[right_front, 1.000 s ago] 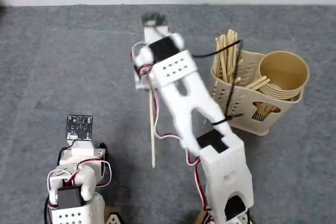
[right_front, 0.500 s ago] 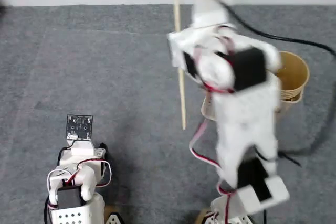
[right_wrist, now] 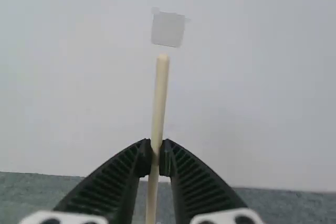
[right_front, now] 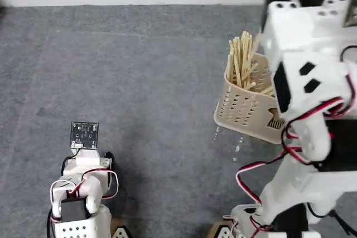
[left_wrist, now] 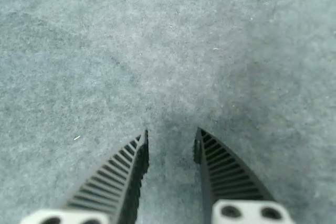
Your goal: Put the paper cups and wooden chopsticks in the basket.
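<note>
High view, basket [right_front: 245,112]: near the right edge of the table [right_front: 139,71], toward the far side. Bundle of wooden chopsticks [right_front: 241,62] upright in the end compartment nearer the table's middle. Other end covered by the right arm [right_front: 312,82].
High view, left arm [right_front: 83,193]: at the near edge, left of centre, well apart from the basket.
Left wrist view, left gripper [left_wrist: 170,137]: jaws a narrow gap apart, nothing between them, over bare table.
Right wrist view, right gripper [right_wrist: 156,148]: jaws clamped on a single chopstick [right_wrist: 159,98], which projects past the tips toward a white wall [right_wrist: 262,77].
Step in hand: judged as carrying one chopstick to the basket, not yet released.
Next move calls for: bringing the stick over the chopstick compartment, tilting it near upright, lowering it among the bundle, then parting the jaws. Risk of snagging on the standing sticks.
</note>
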`<state>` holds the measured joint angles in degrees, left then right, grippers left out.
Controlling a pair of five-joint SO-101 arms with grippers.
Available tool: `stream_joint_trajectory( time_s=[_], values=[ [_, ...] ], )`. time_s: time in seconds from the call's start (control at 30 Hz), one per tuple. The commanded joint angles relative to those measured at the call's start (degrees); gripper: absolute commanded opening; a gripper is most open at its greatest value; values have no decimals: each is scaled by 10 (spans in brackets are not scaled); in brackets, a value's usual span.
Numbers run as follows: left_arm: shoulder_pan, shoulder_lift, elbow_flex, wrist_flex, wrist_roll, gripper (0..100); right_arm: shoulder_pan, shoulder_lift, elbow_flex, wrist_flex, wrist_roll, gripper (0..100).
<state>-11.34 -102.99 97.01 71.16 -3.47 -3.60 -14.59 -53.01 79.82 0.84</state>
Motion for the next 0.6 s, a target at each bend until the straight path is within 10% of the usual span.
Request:
stream_joint_trajectory(
  time_s=[0.0,0.57],
  values=[
    [4,1,-6,3,2,142,12,-13,19,-33,3,7],
    [4,1,-6,3,2,142,31,-20,292,-190,-11,7]
  ],
)
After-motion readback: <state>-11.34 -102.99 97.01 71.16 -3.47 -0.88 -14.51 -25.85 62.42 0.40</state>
